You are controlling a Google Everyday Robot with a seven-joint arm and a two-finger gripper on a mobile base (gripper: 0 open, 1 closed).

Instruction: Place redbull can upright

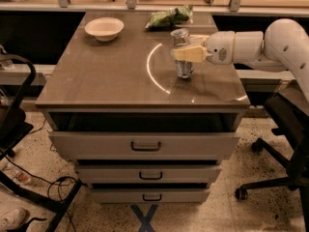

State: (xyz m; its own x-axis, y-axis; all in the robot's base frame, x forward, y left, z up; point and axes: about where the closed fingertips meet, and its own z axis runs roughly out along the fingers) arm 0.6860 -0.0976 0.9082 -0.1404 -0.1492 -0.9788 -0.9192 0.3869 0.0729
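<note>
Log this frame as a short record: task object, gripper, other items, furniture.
task object: redbull can, upright, right of centre on the tabletop
gripper: gripper reaches in from the right, shut around the can's middle
contact: can base is at the surface; cannot tell if it rests there
other items: cream bowl back left; green bag at back edge
furniture: drawer cabinet; top drawer pulled out
</note>
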